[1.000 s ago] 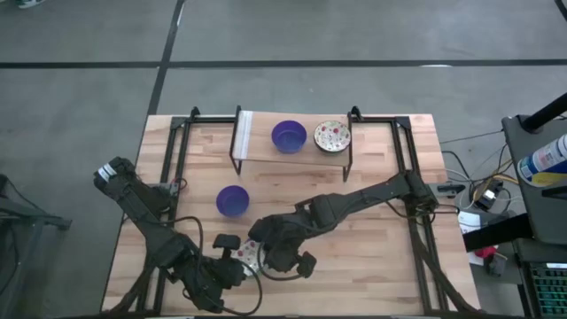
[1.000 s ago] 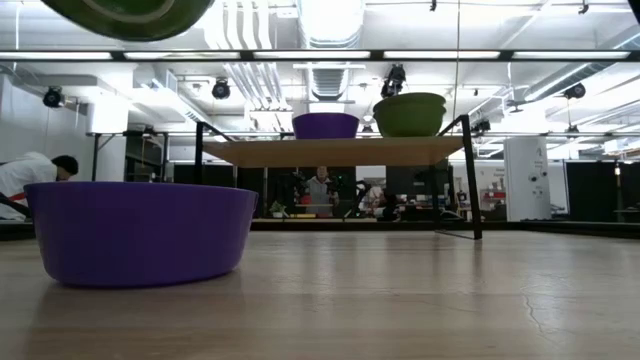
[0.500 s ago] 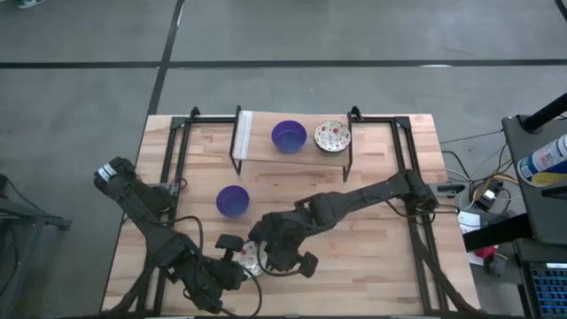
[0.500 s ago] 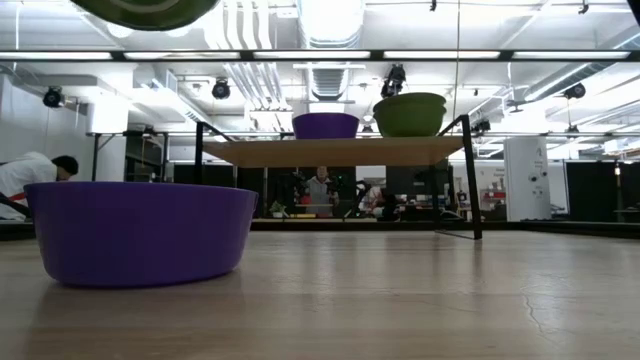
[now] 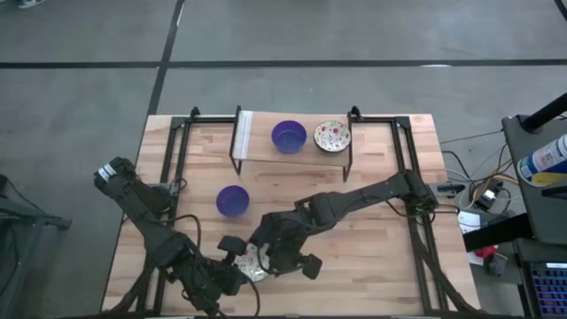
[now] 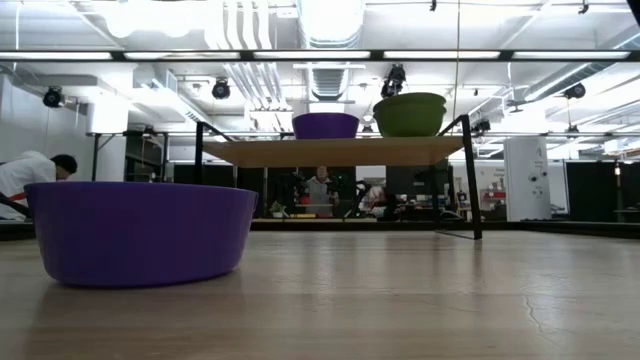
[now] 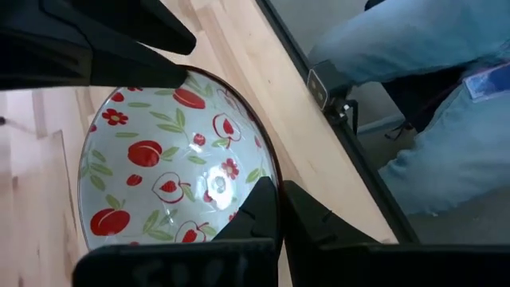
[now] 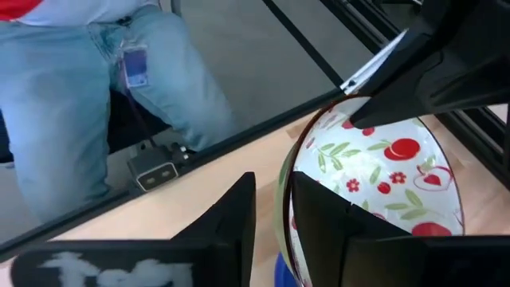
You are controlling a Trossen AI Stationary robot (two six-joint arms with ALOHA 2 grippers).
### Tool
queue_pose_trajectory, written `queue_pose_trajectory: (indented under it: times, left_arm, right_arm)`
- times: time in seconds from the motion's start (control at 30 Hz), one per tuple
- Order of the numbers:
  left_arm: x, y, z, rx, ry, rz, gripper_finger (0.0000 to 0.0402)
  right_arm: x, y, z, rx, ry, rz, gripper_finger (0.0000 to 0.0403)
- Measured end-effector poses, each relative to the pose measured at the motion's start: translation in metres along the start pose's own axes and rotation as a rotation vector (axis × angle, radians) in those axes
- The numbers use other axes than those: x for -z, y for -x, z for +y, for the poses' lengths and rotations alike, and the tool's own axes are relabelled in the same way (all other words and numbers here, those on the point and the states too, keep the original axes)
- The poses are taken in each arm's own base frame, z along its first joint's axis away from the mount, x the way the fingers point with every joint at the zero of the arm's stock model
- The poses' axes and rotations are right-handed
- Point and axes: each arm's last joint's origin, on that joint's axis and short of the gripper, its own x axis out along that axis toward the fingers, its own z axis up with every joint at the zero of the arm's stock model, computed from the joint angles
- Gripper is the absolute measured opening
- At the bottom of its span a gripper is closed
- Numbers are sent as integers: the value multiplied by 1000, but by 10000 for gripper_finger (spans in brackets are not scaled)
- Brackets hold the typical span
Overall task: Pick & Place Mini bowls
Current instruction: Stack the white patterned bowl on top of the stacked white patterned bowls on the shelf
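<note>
the left gripper stays clamped on, and the right gripper slightly open around the rim of, the speckled bowl near the table's front edge, now tipped further than a second ago.

A robotics lab: wooden bench on grey concrete, exposed ceiling ducts, strip lights, distant equipment racks.

Table: light wooden top, centre of the high view.
Shelf: raised wooden board on black legs, upper centre.
Person: jeans, upper left, right wrist view.
</note>
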Motion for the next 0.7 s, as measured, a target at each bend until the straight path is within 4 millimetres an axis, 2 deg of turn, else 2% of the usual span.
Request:
queue_pose_trajectory:
  times: [0.2,0.7]
  left_arm:
    - [-5,4,3,-18,7,-23,0]
    - [-5,4,4,-32,17,-25,0]
  right_arm:
    - [0,-1,-1,34,50,16,79]
    - [1,-2,-2,55,56,28,26]
